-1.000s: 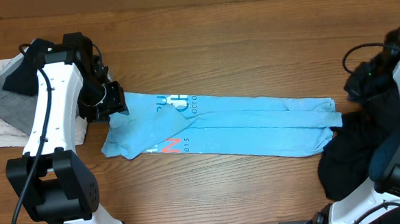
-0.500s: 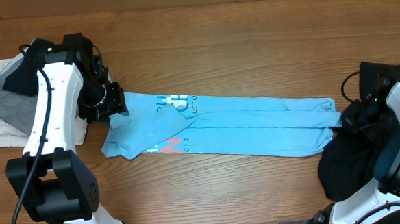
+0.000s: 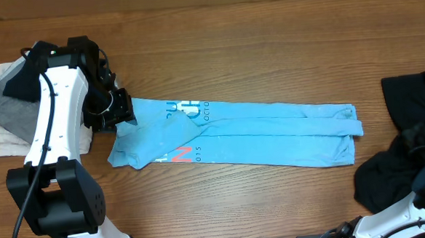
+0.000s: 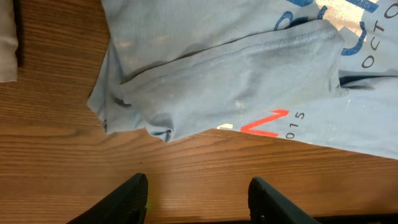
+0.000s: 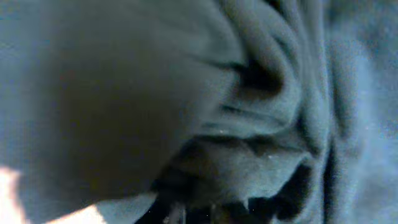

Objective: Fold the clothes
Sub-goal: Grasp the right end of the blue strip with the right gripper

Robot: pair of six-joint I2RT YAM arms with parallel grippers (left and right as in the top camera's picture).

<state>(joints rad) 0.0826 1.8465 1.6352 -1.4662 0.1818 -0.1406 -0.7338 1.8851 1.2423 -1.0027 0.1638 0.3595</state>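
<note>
Four cloth things, two robot arms, one tabletop [image 3: 267, 43].
One blue T-shirt [image 3: 235, 132] in the middle, one black garment [image 3: 382, 183] at 4 o'clock, one grey garment [image 3: 11, 108] and one white cloth [image 3: 10, 143] stacked at 9 o'clock; one left arm [image 3: 52, 120], one right arm [image 3: 393, 222].

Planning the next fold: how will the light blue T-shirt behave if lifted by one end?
Likely floppy: the light blue T-shirt lies in soft, creased layers, so a lifted end would drape and the folds may open. Pushed across the wooden table, it would probably bunch rather than slide.
</note>
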